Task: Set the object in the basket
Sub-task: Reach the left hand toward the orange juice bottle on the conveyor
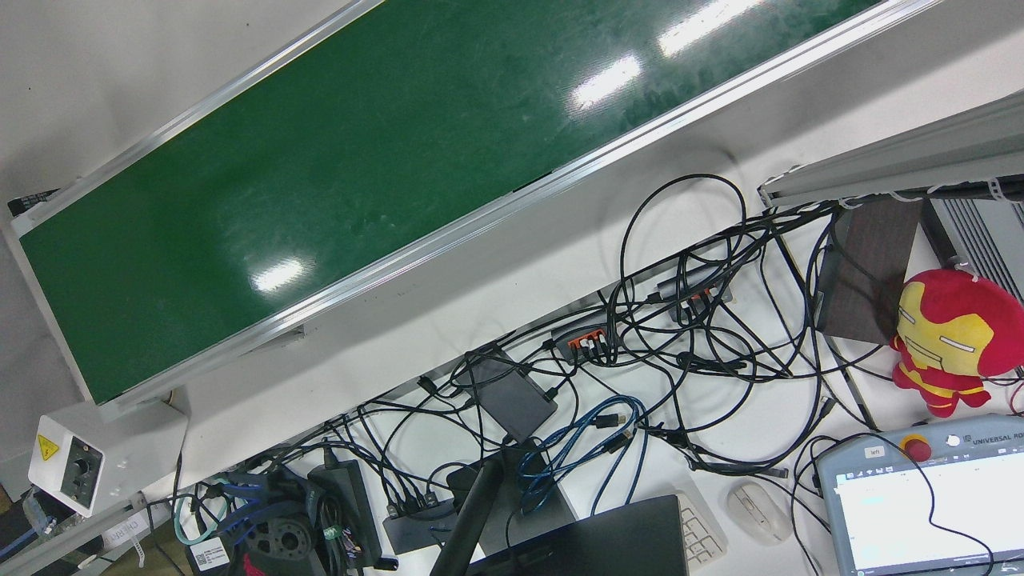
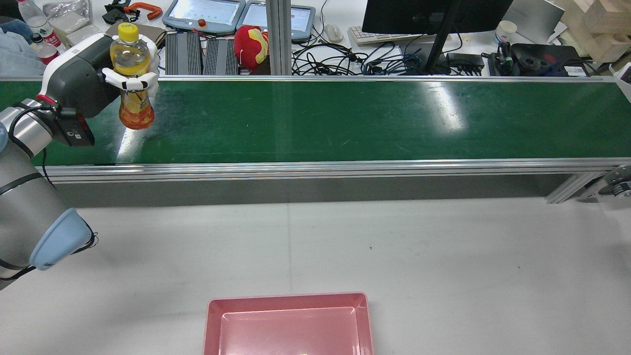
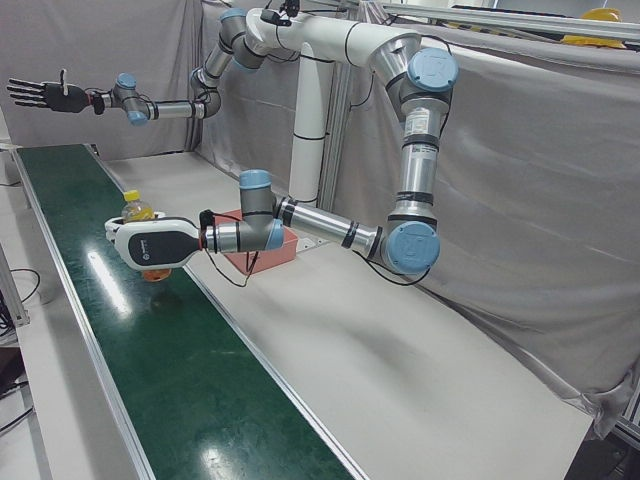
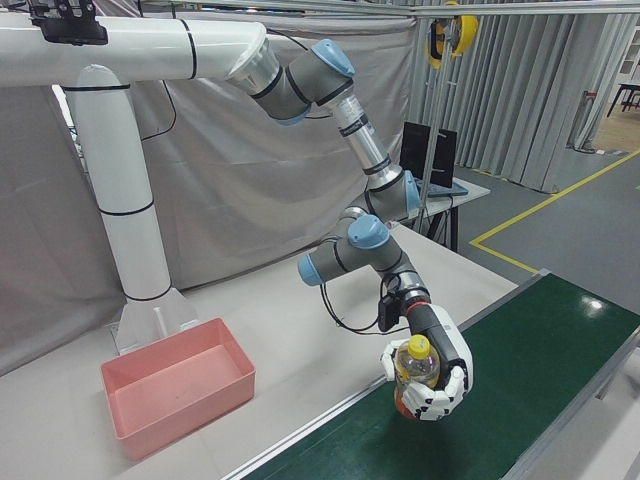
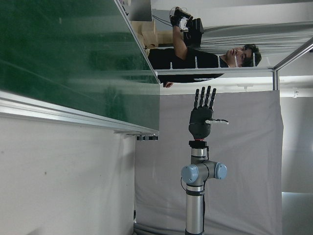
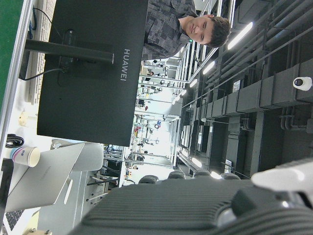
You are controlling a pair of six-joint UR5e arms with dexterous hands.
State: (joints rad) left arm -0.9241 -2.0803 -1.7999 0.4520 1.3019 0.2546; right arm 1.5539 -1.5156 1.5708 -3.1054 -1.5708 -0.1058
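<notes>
The left hand's white fingers (image 2: 129,80) were clamped round the upright, yellow-capped plastic bottle of orange drink (image 2: 133,79), held clear above the green conveyor belt (image 2: 345,118). The pink rectangular plastic basket (image 2: 288,301), partly cropped, lay well apart on the white bench (image 2: 443,256). The right hand (image 3: 40,95) hung distant, its fingers spread, holding nothing.

Grey curtains (image 3: 520,180) hang behind the white table (image 2: 443,246); ceiling strip lights (image 6: 239,35) glow overhead.
</notes>
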